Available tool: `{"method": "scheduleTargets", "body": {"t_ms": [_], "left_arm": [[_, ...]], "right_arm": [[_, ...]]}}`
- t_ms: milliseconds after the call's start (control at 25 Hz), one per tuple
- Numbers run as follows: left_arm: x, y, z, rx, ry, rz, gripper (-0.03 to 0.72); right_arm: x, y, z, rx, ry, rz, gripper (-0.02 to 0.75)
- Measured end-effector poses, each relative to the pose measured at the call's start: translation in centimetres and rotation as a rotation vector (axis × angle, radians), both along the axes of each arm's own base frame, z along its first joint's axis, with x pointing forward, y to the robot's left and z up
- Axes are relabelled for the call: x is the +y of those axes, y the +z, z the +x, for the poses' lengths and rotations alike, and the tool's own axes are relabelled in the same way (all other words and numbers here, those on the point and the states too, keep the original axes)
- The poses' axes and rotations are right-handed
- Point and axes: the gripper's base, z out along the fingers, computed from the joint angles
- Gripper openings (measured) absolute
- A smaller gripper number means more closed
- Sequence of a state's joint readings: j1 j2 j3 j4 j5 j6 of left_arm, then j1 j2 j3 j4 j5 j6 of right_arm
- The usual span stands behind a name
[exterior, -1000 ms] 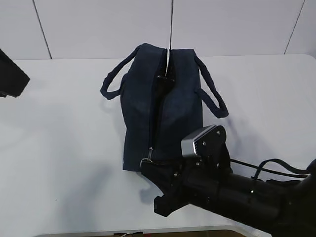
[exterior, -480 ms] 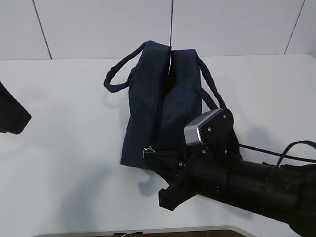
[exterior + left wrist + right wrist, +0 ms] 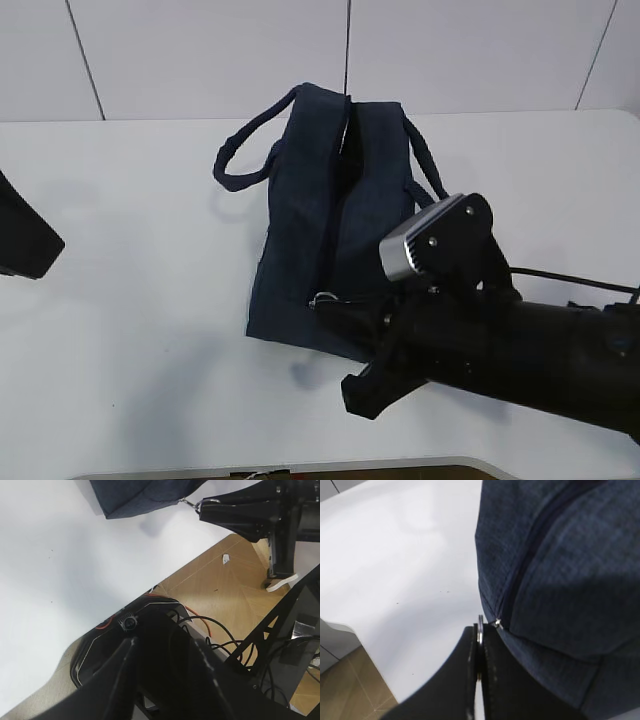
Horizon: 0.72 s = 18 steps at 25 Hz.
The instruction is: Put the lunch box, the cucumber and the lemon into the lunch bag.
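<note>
The navy lunch bag (image 3: 330, 230) lies on the white table (image 3: 150, 330) with its zipper running toward me and a small gap at the far end. My right gripper (image 3: 335, 310) is at its near end, shut on the metal ring pull (image 3: 479, 627) of the zipper. The left wrist view shows the same bag corner (image 3: 135, 495) and ring pull (image 3: 202, 502). My left gripper (image 3: 165, 647) hangs past the table's front left, its fingers apart with nothing between them. The lunch box, the cucumber and the lemon are out of view.
Two padded loop handles (image 3: 245, 165) spread to either side of the bag. The table's front edge (image 3: 150, 587) is close by, with a wooden floor, cables and a black frame (image 3: 280, 620) below it. A white wall stands behind the table.
My right gripper has moved right and up with the ring pull. The bag's near end swung right with it. The left arm dropped lower at the left edge.
</note>
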<state>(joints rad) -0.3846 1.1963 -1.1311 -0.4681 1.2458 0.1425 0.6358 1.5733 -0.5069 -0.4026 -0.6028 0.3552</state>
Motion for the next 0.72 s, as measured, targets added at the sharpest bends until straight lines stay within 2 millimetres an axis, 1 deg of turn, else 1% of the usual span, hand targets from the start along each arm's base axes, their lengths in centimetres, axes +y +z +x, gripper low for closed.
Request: {"method": "scheduleTargets", "body": {"t_ms": [280, 400, 520, 720], "left_arm": [[0.0, 0.0, 0.1, -0.01, -0.012, 0.0, 0.242], [-0.1, -0.4, 0.2, -0.006, -0.019, 0.004, 0.242], [-0.2, -0.9, 0.4, 0.004, -0.026, 0.008, 0.242], [-0.3, -0.9, 0.7, -0.029, -0.035, 0.001, 0.242]], "right_arm": [[0.0, 2.6, 0.5, -0.047, -0.012, -0.044, 0.005], [0.2, 3.8, 1.0, -0.08, -0.006, -0.065, 0.005], [0.6, 5.1, 1.7, -0.107, -0.014, -0.077, 0.005], [1.3, 7.5, 3.0, -0.167, -0.018, -0.096, 0.005]]}}
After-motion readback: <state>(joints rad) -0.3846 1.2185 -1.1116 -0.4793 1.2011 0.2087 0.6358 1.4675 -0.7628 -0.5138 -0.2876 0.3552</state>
